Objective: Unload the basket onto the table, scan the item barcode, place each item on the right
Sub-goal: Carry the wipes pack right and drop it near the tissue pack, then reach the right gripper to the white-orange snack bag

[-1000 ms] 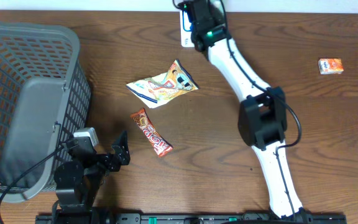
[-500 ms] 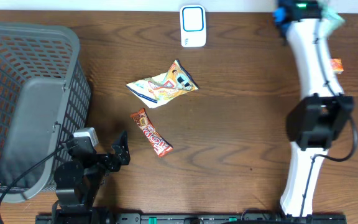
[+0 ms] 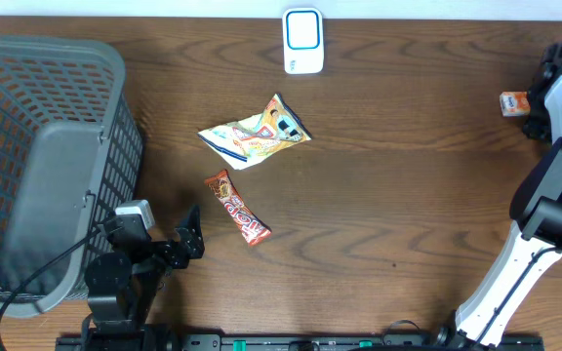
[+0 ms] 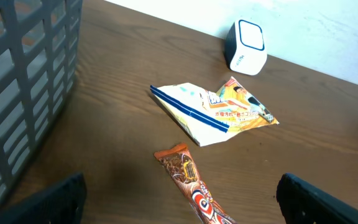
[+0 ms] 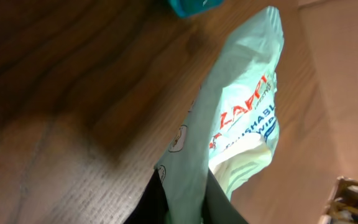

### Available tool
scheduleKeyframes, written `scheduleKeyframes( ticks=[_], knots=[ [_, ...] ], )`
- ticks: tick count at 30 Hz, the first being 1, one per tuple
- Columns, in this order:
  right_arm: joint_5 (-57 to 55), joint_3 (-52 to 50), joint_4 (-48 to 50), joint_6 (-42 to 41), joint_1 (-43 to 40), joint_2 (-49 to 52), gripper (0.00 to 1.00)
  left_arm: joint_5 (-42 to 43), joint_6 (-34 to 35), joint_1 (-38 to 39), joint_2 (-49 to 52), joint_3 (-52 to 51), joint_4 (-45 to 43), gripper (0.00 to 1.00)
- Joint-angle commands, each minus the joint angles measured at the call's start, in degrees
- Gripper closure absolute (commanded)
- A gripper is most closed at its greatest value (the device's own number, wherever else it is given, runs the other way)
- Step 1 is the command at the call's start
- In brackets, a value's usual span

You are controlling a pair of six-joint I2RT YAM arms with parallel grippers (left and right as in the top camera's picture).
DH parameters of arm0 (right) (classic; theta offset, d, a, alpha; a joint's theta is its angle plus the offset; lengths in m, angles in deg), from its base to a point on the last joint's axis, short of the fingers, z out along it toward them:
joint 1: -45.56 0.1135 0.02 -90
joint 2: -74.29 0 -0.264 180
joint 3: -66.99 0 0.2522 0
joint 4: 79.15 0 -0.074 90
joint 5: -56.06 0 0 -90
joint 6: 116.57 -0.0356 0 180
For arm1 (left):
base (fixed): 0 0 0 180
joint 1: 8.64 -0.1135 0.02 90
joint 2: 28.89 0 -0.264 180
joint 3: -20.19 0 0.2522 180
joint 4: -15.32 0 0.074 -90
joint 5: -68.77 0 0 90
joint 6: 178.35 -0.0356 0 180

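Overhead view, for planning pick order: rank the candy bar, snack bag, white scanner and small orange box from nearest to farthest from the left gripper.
From the left gripper:
1. candy bar, just beside it on the right.
2. snack bag, mid-table beyond the bar.
3. white scanner, at the far edge.
4. small orange box, far right side.

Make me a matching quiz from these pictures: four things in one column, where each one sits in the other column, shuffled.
Things:
1. scanner
2. basket
3. candy bar
4. wipes packet

Places:
A. pinched in the right gripper
B. far left in the overhead view
C. just robot-side of the snack bag
D. top centre in the overhead view

Pairs: 1-D, 2-B, 3-C, 4-A.
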Motion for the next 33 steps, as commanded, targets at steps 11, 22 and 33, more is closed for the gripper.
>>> scheduleKeyframes(
  ticks=[11, 22, 33],
  knots=[
    [12.85, 4.15, -2.51, -3.34, 1.2, -11.43, 0.01, -0.33, -0.76, 0.07, -0.15, -0.22, -0.04, 0.02],
    [45.13, 4.09, -9.68, -22.88, 10.84, -26.56, 0.01, -0.33, -0.76, 0.07, -0.15, -0.22, -0.04, 0.02],
    [54.42, 3.58, -9.25, -4.55, 32.24, -25.03, 0.01, -0.33, -0.76, 0.07, -0.15, -0.22, -0.04, 0.02]
  ],
)
